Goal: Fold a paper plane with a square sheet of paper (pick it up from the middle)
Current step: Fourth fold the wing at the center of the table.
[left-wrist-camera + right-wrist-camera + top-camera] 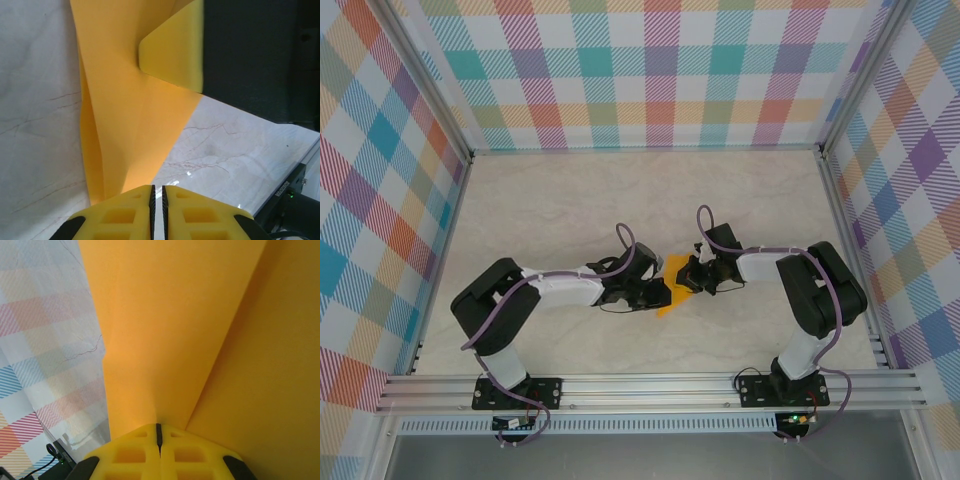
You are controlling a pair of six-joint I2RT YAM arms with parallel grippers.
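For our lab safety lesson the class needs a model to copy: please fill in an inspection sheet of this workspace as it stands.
Surface: pale marbled tabletop.
Job's things: orange-yellow paper sheet, creased, spanning between both end effectors.
Clutter: nothing seen.
End effectors: left end effector partly open at the sheet; right end effector shut on the sheet.
Cables: purple cables run along both arms, looping near the wrists.
Surroundings: checked walls; aluminium rail at the near edge.
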